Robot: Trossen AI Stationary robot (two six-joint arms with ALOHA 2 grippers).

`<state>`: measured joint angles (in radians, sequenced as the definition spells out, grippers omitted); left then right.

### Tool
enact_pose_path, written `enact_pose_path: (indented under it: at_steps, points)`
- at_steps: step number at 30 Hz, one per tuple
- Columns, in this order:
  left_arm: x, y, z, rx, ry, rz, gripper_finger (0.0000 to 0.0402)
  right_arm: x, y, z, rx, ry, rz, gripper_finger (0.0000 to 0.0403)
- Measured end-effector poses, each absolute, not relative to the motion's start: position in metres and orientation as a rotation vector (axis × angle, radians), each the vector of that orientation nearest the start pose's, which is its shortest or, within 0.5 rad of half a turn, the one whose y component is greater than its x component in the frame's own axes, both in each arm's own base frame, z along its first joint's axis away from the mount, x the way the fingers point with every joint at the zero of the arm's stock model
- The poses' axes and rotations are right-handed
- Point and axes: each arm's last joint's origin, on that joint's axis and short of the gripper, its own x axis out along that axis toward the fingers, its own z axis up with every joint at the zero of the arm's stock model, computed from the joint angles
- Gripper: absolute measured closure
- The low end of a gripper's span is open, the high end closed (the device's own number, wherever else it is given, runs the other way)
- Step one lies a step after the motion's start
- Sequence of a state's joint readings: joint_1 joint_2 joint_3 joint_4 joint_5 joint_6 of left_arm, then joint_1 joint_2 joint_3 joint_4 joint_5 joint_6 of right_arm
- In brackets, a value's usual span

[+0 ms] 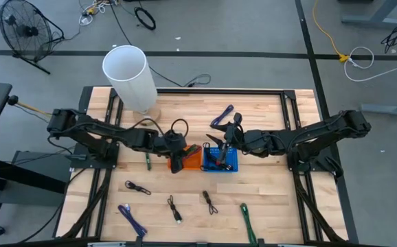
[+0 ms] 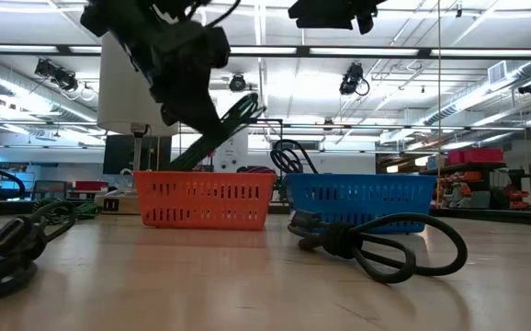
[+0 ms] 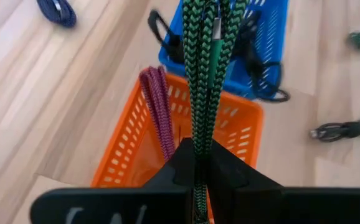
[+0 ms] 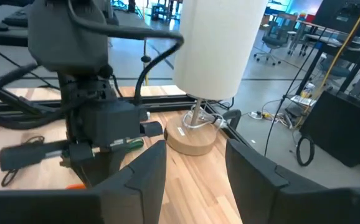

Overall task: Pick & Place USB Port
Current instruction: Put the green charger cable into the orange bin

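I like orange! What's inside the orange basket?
A purple cable lies inside the orange basket. The left end effector holds a green cable above, hiding part of the floor.

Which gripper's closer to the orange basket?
Left. The left gripper hangs over the orange basket, gripping a green cable; the right gripper is over the adjacent blue basket.

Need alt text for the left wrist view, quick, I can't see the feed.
The left gripper is shut on a green braided cable hanging over the orange basket, which already holds a purple cable. The blue basket sits just beyond, holding black cables.
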<state>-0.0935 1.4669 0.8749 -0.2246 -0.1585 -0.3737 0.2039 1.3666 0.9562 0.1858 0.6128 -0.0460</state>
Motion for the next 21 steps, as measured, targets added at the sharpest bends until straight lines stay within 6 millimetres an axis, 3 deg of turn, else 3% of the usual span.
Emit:
enact_pose_path:
  at_steps: [10, 21]
  points:
    - [0.301, -0.023, 0.187, -0.24, 0.87, 0.238, 0.0379, 0.301, 0.045, 0.299, -0.136, 0.219, -0.402, 0.0236]
    - [0.301, -0.022, 0.187, -0.21, 0.858, 0.276, 0.0243, 0.301, 0.045, 0.299, -0.138, 0.219, -0.402, 0.0236]
